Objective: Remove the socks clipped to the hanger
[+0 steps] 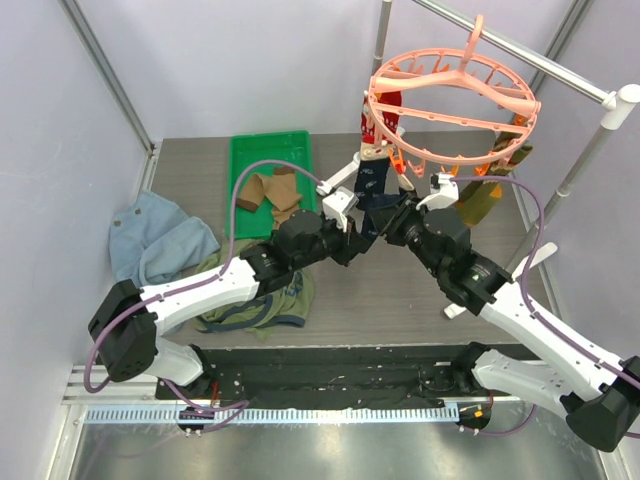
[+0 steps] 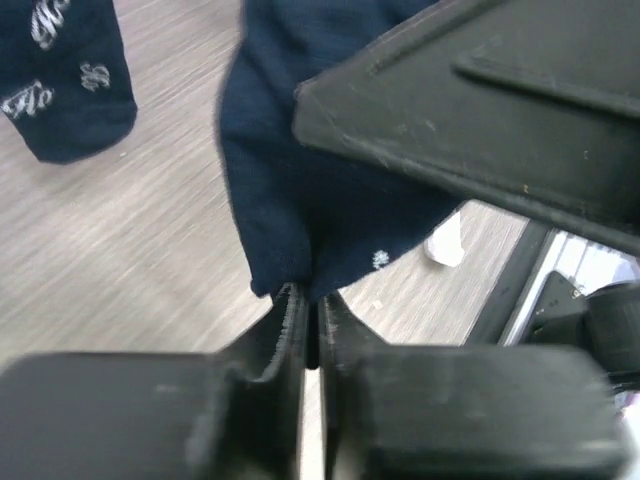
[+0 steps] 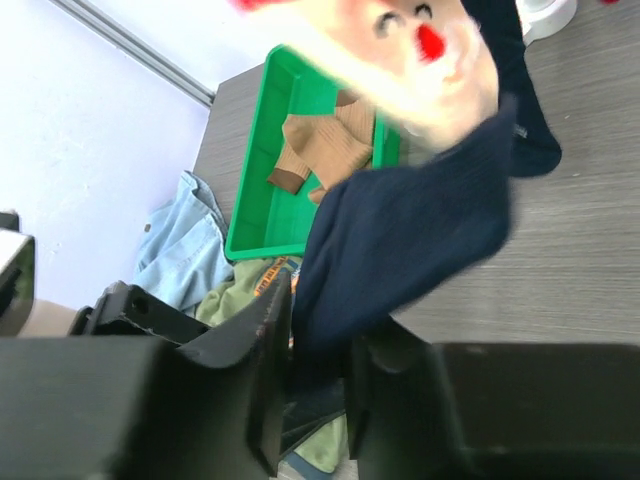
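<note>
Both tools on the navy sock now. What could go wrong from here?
The left tool pinches only the navy sock at its lower edge; a pull may slip off.
The same sock also sits in the right tool; opposing pulls could stretch it.
The hanger hangs from the rail by its hook; tugging may swing or unhook it.

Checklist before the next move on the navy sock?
1. Left gripper pinches navy sock edge: ok.
2. Right gripper grip on it: cannot tell; fabric lies between its jaws.
3. Sock free of hanger clip: cannot tell, top hidden.
4. Room in tray: ok.
5. Hanger cleared: not ok; olive sock hangs there.
</note>
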